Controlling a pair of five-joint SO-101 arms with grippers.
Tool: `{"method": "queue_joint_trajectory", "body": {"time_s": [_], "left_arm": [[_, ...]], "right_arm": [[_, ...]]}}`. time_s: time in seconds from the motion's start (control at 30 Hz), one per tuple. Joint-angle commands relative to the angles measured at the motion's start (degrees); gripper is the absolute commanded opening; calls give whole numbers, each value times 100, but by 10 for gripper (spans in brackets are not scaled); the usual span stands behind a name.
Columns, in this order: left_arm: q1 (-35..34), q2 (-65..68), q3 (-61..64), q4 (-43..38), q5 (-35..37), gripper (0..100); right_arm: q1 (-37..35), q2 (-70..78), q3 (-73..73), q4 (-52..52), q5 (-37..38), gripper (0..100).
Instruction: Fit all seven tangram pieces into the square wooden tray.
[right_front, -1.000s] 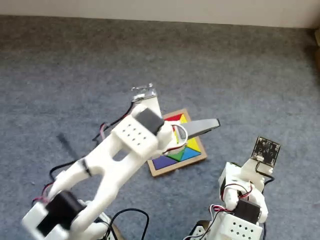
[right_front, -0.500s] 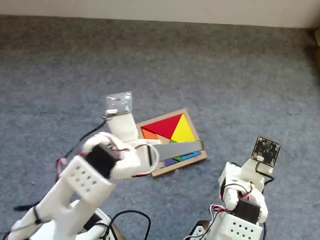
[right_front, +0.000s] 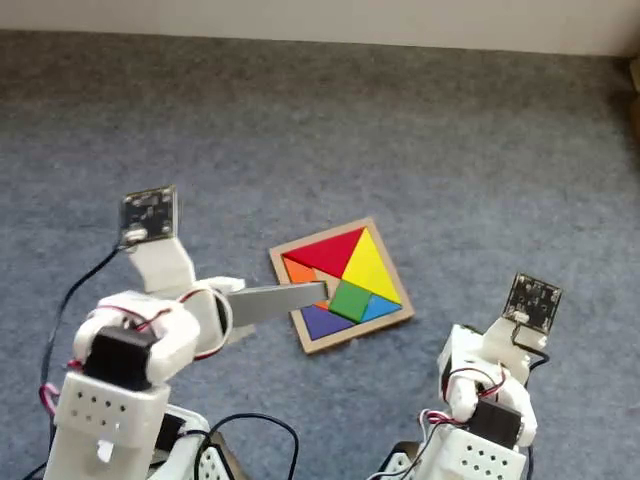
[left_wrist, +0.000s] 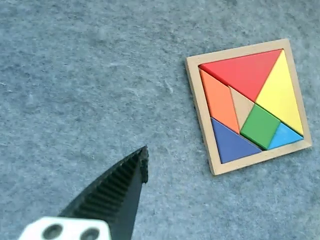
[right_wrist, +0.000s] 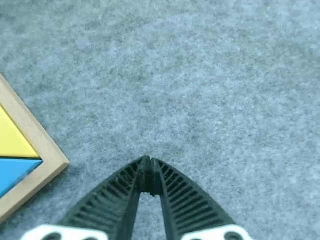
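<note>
Square wooden tray: flat on the grey carpeted surface, between the two arms.
Left gripper: over the surface near the tray's orange side; jaws open.
Right gripper: beside the tray's yellow-and-blue corner; jaws closed, empty.
Large pieces: red triangle and yellow triangle, touching, seated in tray.
Smaller pieces: orange parallelogram, dark blue triangle, green square, light blue triangle, all seated.
Tan triangle: between orange and green; piece or bare gap, unclear.

Soft, diffuse light lies evenly over the grey carpet; the tangram pieces look bright, and shadows are faint, soft-edged.
</note>
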Motion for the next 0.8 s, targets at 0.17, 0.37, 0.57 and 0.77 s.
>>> {"method": "queue_joint_trajectory", "body": {"time_s": [0.17, 0.37, 0.57, 0.77], "left_arm": [[-690, -1525, 892, 9, -281, 835], [-1077, -2571, 1226, 9, -290, 835], [-1121, -3196, 1253, -18, -299, 835], [-1130, -3802, 1613, -809, -756, 835]], "right_arm": [[57, -66, 822, 40, 62, 5], [57, -66, 822, 40, 62, 5], [57, -66, 822, 40, 62, 5], [57, -66, 822, 48, 62, 5]]}}
